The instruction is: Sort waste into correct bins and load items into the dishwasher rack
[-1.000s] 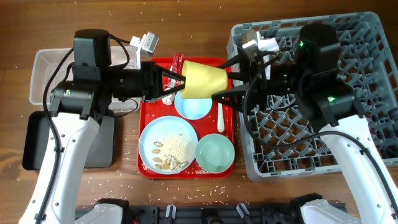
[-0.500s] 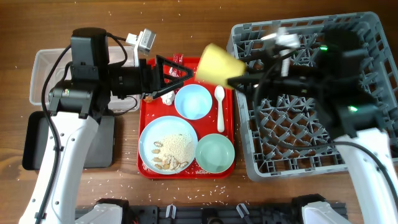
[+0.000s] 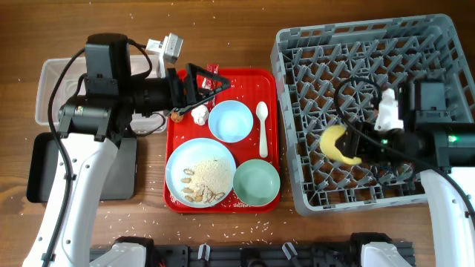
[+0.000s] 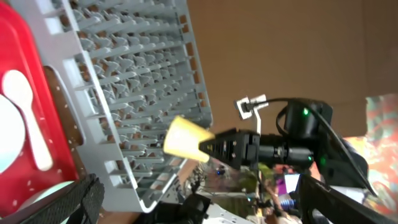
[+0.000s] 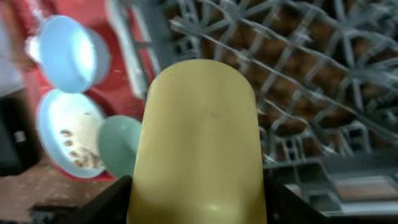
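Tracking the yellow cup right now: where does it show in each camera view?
Overhead: yellow cup at centre right, over the dishwasher rack, held in the right pincer.
Left wrist: the cup is small, lower centre, by the rack's corner.
Right wrist: the cup fills the middle, close up.
Shared landmark: the grey rack, seen in all three.

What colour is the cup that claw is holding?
The cup is pale yellow, clearest in the right wrist view.
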Tool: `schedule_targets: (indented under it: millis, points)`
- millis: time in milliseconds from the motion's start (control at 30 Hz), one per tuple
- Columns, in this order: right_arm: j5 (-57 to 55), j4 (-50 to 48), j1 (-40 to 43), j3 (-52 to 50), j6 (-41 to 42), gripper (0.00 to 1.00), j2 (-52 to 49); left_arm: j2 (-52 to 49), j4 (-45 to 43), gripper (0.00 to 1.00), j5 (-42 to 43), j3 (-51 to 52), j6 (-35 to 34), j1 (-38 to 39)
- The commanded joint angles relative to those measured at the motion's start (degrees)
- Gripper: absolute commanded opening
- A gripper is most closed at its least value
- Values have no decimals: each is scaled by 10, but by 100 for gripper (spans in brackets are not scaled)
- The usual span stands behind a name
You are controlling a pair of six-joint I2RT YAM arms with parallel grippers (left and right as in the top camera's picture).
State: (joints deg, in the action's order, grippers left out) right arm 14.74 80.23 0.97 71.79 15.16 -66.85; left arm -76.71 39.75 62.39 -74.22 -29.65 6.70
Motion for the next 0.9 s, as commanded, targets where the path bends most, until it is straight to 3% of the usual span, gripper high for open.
schedule_targets:
  millis: [0,100,167,300,333,400,433,533,633,733,867]
  points:
    - [-47,14,-18,1,17,35,-30,2,-1,100,-21,-3,9,2]
    - [-49,17,-74,-3,28,36,-66,2,2,100,-21,-3,9,2]
    - [-94,20,-122,-3,64,46,-95,2,3,100,-21,-3,9,2]
    - [-128,28,-141,-3,90,51,-135,2,14,100,-21,-3,9,2]
    - [-127,25,-141,-3,90,57,-139,2,17,100,-21,-3,9,2]
    - [-115,19,-141,-3,88,83,-140,2,20,100,-21,-3,9,2]
    - [-113,0,-141,1,74,84,-135,2,20,100,-21,-3,9,2]
    - [-49,-56,-143,49,2,83,-122,2,20,100,-21,-3,9,2]
    - [33,-145,-179,63,-73,72,-112,3,12,100,-21,-3,9,-4]
    - [26,-168,-254,62,-97,69,-138,14,19,100,-21,-3,9,-46]
    - [-70,-167,-322,48,-39,61,-196,52,52,100,-74,-3,9,-109]
